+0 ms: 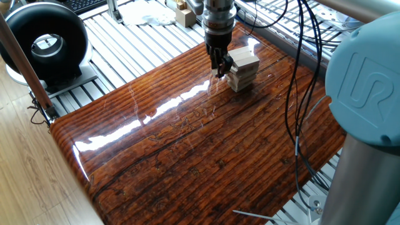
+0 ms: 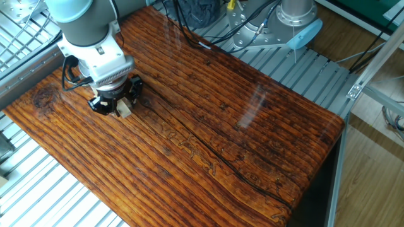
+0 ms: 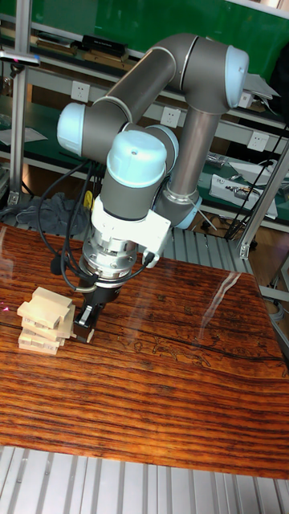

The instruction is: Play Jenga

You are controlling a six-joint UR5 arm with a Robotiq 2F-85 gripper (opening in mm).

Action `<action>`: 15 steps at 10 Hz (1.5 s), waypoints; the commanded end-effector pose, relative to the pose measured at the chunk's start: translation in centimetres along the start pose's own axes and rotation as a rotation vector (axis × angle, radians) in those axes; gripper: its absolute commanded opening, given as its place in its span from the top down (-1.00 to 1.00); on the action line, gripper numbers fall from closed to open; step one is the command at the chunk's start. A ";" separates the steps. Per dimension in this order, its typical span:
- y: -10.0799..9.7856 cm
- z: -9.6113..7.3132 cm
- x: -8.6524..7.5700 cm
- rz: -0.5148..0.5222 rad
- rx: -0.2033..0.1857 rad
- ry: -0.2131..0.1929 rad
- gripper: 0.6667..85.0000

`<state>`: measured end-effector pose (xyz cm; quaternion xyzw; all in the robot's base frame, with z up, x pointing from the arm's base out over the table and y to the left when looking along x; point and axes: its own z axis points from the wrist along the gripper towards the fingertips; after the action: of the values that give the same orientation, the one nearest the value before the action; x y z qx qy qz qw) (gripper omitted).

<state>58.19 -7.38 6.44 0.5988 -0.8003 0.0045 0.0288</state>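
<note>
The Jenga tower (image 1: 244,69) is a short stack of pale wooden blocks near the far corner of the glossy wooden table (image 1: 187,144); its top block lies askew. In the tall fixed view the tower (image 3: 44,321) stands just left of my gripper (image 3: 83,326). My gripper (image 1: 219,66) points straight down, right beside the tower at its lower layers. Its fingers are closed on the end of a pale block (image 2: 124,111), which also shows at the fingertips as the block (image 3: 83,332). In the other fixed view the wrist hides the tower.
A black round device (image 1: 44,44) sits off the table's left corner. A cluster of pale wooden pieces (image 1: 183,12) stands on the slatted bench behind. Black cables (image 1: 300,81) hang over the table's right side. My arm's base (image 2: 297,12) stands beyond the table's edge.
</note>
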 end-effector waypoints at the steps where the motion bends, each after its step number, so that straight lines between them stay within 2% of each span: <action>1: -0.6 -0.1 -0.4 0.005 0.022 -0.022 0.04; 3: -0.8 0.0 -0.5 0.004 0.027 -0.023 0.04; 12: -0.7 0.1 -0.8 0.003 0.024 -0.038 0.35; 15: -0.7 0.1 -0.8 0.006 0.023 -0.040 0.35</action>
<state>59.00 -7.07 6.19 0.6000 -0.7999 0.0064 0.0112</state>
